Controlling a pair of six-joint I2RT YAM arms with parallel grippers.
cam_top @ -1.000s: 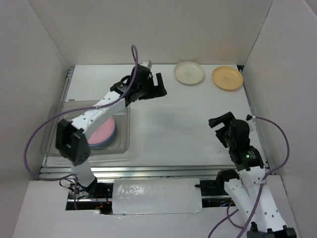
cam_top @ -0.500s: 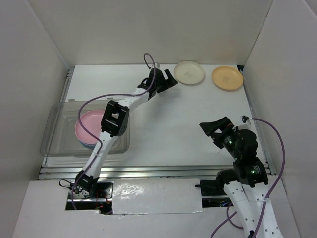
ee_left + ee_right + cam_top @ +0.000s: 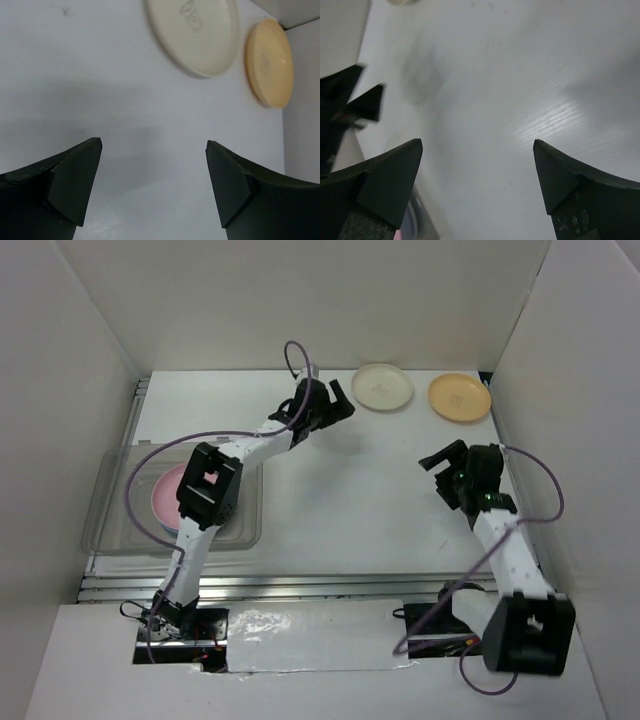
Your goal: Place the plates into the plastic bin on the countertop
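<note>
The left gripper (image 3: 340,400) is found at full reach over the far part of the countertop (image 3: 340,500), its two fingers spread wide with nothing between them. It is held just to the left of the cream plate (image 3: 382,387), not touching it. The spread is judged to be kept as the gripper draws back toward the bin side, without taking the plate. In the left wrist view the cream plate lies ahead and slightly right of the open fingers, with the orange plate (image 3: 459,397) beyond it, near the corner by the back wall (image 3: 330,300). Both plates are seen lying flat and apart from one another, neither yet in the bin (image 3: 100,510). The bin stands at the left edge of the countertop, well apart from these two plates, and a pink plate (image 3: 163,498) is seen lying flat inside it (whatever may lie beneath it cannot be made out, the left arm crossing over that side). The right gripper (image 3: 442,456) is held above the right part of the countertop, fingers likewise spread and empty, below the orange plate and clear of it. Its position is judged to suit a coming pick of the cream plate. The step in hand is assessed as the approach to the cream plate
</note>
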